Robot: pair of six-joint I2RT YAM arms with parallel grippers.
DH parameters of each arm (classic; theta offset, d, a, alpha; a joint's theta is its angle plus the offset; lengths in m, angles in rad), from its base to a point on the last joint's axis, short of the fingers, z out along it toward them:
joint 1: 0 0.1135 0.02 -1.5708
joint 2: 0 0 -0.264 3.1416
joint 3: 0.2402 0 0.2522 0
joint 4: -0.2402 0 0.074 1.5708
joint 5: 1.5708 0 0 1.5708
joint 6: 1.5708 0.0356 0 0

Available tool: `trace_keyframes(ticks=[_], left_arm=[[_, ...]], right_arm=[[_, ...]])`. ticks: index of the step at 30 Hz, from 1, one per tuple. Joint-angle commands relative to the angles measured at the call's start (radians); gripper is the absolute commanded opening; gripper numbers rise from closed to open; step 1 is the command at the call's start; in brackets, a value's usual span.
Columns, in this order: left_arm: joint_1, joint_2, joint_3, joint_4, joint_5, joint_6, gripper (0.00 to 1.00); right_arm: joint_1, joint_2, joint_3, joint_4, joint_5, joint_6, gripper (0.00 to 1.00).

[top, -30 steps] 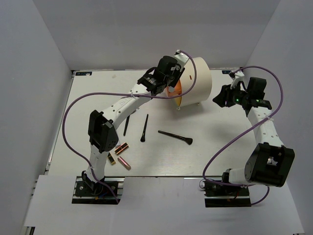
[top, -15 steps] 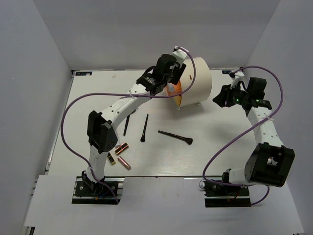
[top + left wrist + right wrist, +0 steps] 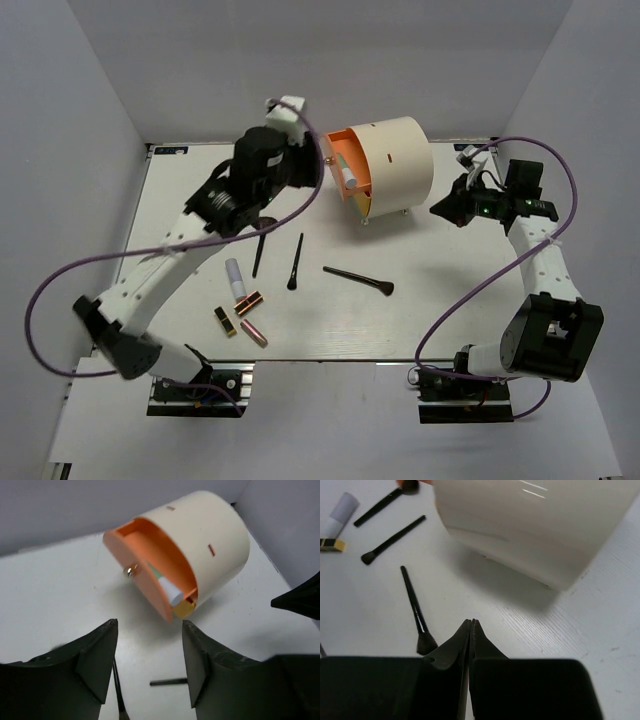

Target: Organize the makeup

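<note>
- Your cream cylinder (image 3: 395,160) lies on its side with its orange drawer (image 3: 145,580) standing open toward 8 o'clock, probably so that the makeup can go in. A white-capped tube (image 3: 167,590) already lies inside.
- The black brushes (image 3: 296,262) and the lipstick tubes (image 3: 248,300) lie loose on the bench (image 3: 450,300), at 7 o'clock from the drawer.
- Your left gripper (image 3: 149,625) hangs raised at the drawer's 9 o'clock on an outstretched arm, its jaws apart and empty.
- Your right gripper (image 3: 471,622) has its fingers pressed together on nothing. It sits just beside the cylinder at 3 o'clock, perhaps to brace it.

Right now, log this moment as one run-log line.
left gripper open, empty | right gripper shut, empty, beside cream cylinder | orange drawer open, white tube inside | brushes, lipsticks loose on table
</note>
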Motion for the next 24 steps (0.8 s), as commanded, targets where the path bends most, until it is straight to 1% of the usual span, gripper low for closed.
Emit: trace_keyframes(ticks=[1,2,3,4,5,6,7,8,10,11,12,14,15,17,19,20,22,23,24], left_arm=[[0.007,-0.184,-0.154,-0.091,-0.110,-0.184,0.64],[0.007,-0.221,-0.194,-0.135,-0.137,-0.223,0.58],[0.007,-0.263,-0.232,-0.157,-0.182,-0.308,0.54],[0.007,-0.342,-0.274,-0.179,-0.203,-0.359,0.52],[0.007,-0.381,-0.362,-0.218,-0.219,-0.452,0.47],[0.007,-0.418,-0.407,-0.242,-0.248,-0.499,0.45],[0.007,-0.489,-0.490,-0.261,-0.259,-0.552,0.44],[0.007,-0.519,-0.527,-0.297,-0.265,-0.637,0.43],[0.007,-0.566,-0.588,-0.337,-0.291,-0.718,0.44],[0.007,-0.602,-0.640,-0.370,-0.303,-0.784,0.51],[0.007,-0.613,-0.662,-0.387,-0.317,-0.817,0.56],[0.007,-0.626,-0.737,-0.410,-0.363,-0.879,0.64],[0.007,-0.623,-0.763,-0.409,-0.371,-0.892,0.72],[0.020,-0.593,-0.823,-0.365,-0.374,-0.894,0.78],[0.043,-0.547,-0.842,-0.334,-0.359,-0.892,0.81],[0.052,-0.494,-0.845,-0.328,-0.352,-0.890,0.82],[0.081,-0.446,-0.843,-0.312,-0.340,-0.886,0.85],[0.092,-0.418,-0.849,-0.305,-0.323,-0.881,0.88],[0.116,-0.409,-0.852,-0.288,-0.317,-0.877,0.89]], right_arm=[[0.009,-0.018,0.082,-0.150,-0.223,-0.242,0.00],[0.012,-0.015,0.090,-0.185,-0.260,-0.304,0.00],[0.023,-0.015,0.099,-0.210,-0.306,-0.350,0.00],[0.030,-0.012,0.105,-0.228,-0.323,-0.413,0.00],[0.047,-0.001,0.119,-0.222,-0.334,-0.431,0.00],[0.069,0.007,0.128,-0.195,-0.342,-0.438,0.00],[0.079,0.029,0.159,-0.179,-0.342,-0.433,0.00],[0.114,0.048,0.182,-0.167,-0.339,-0.427,0.00],[0.142,0.088,0.236,-0.164,-0.330,-0.425,0.00],[0.153,0.126,0.295,-0.164,-0.325,-0.422,0.00],[0.202,0.145,0.321,-0.165,-0.317,-0.422,0.00],[0.237,0.191,0.390,-0.162,-0.304,-0.419,0.00],[0.259,0.206,0.409,-0.158,-0.296,-0.415,0.00],[0.280,0.246,0.466,-0.161,-0.299,-0.404,0.00],[0.311,0.281,0.500,-0.172,-0.297,-0.402,0.00],[0.319,0.289,0.524,-0.181,-0.296,-0.404,0.00],[0.342,0.304,0.535,-0.179,-0.290,-0.404,0.00],[0.348,0.312,0.544,-0.179,-0.282,-0.406,0.00],[0.362,0.318,0.546,-0.179,-0.279,-0.406,0.00]])
